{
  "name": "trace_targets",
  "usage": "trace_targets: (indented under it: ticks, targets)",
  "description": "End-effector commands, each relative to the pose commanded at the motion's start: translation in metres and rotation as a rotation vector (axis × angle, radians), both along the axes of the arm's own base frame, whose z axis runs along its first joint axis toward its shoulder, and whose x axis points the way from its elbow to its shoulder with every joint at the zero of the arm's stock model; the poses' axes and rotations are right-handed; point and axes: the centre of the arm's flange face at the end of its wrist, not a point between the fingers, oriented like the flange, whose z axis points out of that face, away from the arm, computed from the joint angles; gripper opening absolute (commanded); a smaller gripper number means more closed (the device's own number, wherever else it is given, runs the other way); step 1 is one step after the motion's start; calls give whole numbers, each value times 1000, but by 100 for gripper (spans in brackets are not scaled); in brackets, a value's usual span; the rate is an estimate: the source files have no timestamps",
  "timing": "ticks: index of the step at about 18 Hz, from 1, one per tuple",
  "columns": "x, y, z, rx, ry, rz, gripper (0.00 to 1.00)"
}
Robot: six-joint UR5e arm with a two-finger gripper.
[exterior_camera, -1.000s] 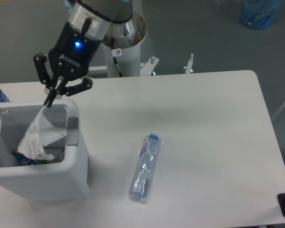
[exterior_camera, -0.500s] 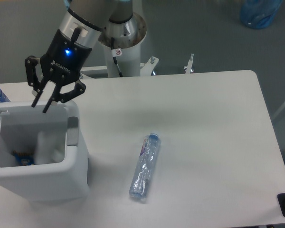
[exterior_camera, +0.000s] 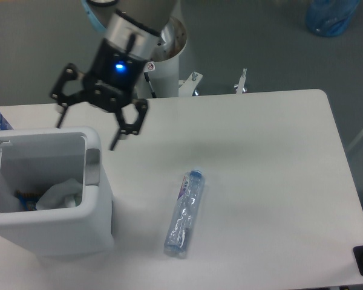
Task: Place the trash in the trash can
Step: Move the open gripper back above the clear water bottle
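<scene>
The gripper hangs wide, holding nothing, beside the trash can's far right corner. The wrapper lies inside. The crushed bottle lies on the table, right of the can. Align the fingers across its narrow width and grasp mid-body.

pincer spread, empty | wrapper in bin | bottle on table

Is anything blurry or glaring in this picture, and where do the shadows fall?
In the fixed camera view, the open gripper looks slightly motion-smeared; the bottle on the table is sharp, with small glints; the blue light on the gripper glares; a soft shadow lies right of the trash can.
</scene>
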Motion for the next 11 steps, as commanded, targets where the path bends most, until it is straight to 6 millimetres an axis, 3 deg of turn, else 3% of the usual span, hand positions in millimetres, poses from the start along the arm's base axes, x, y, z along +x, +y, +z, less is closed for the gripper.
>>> trace_targets:
  ticks: [8, 11]
  targets:
    - [-73, -34, -10, -73, 115, 92, 100]
    - [-89, -34, -21, -154, 168, 118, 100]
